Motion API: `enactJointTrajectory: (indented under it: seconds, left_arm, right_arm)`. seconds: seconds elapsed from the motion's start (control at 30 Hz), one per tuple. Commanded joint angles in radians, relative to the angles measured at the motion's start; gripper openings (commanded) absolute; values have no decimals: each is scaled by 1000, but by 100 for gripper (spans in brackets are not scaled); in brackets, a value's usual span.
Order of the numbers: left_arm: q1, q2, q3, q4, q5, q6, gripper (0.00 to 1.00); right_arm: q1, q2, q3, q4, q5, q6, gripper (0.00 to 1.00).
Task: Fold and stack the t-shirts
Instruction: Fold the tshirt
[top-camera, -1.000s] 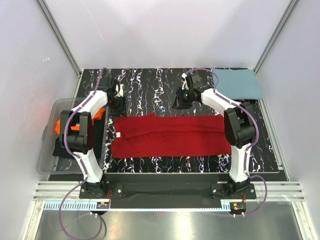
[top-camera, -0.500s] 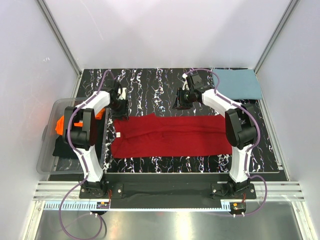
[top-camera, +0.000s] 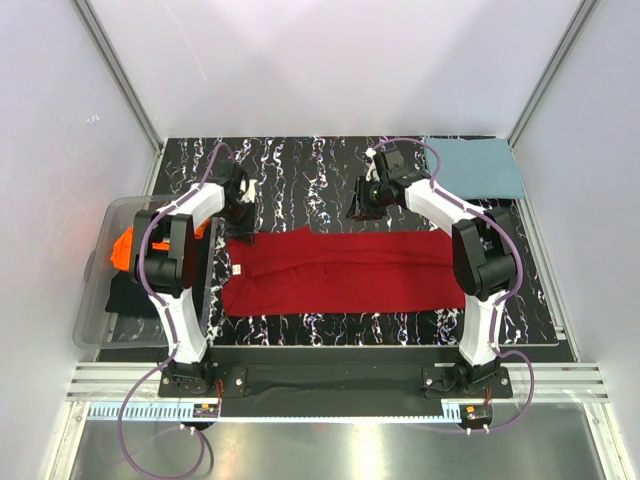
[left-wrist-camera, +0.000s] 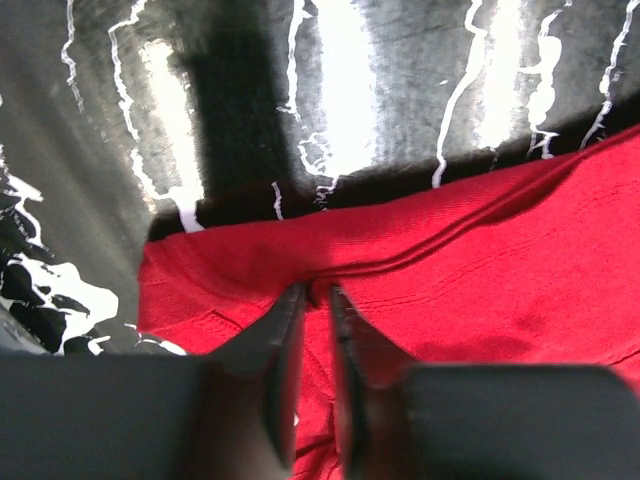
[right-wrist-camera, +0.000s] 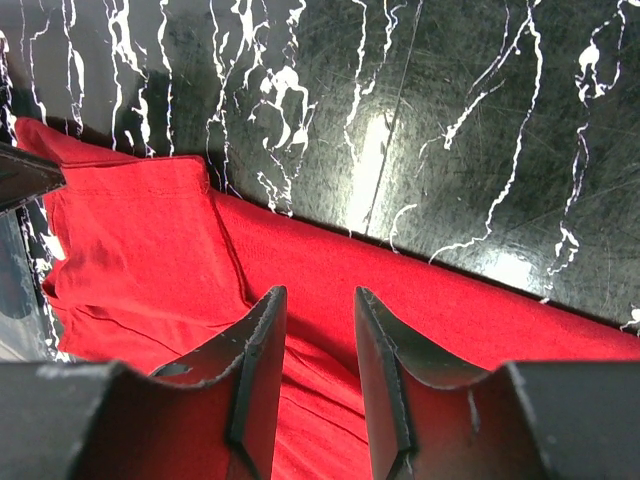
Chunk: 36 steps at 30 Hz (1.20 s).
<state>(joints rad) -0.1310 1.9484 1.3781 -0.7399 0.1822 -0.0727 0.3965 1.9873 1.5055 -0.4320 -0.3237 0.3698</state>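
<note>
1. Top view: I see the red t-shirt (top-camera: 335, 270) lying as a long folded strip in the middle of the black table (top-camera: 300, 165). The teal-blue t-shirt (top-camera: 475, 166) lies folded at the far right corner, and the orange t-shirt (top-camera: 125, 245) sits in the clear bin (top-camera: 88, 318) at left. The left gripper (top-camera: 243, 230) meets the strip's far left corner. The right gripper (top-camera: 360, 208) hangs near its far edge.
2. Left wrist view: the fingers (left-wrist-camera: 275, 370) stand nearly together, tips on a red fold. I cannot tell whether cloth is pinched.
3. Right wrist view: the fingers (right-wrist-camera: 255, 370) stand apart above red cloth, holding nothing.
</note>
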Motion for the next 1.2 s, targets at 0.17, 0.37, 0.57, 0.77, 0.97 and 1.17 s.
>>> enactJointTrajectory:
  seconds: [0.17, 0.37, 0.57, 0.77, 0.97, 1.17]
  left_arm:
    - [-9, -89, 44, 1, -1, -12, 0]
    - [-10, -158, 93, -35, -15, -47, 0]
    - [-50, -215, 67, -82, -65, -87, 0]
    - [-102, -308, -20, -92, -153, -102, 0]
    - [-180, -443, -134, -92, -210, -162, 0]
    - [-222, -562, -275, -90, -271, -216, 0]
  right_arm:
    - [-2, -97, -37, 12, 54, -6, 41]
    - [-18, -169, -123, -23, 207, -25, 41]
    - [-111, -242, -243, -51, 288, 21, 39]
    - [-258, -335, -359, -54, 298, 47, 37]
    - [-327, -348, -399, -89, 377, 58, 35]
    - [-355, -340, -435, -122, 429, 84, 33]
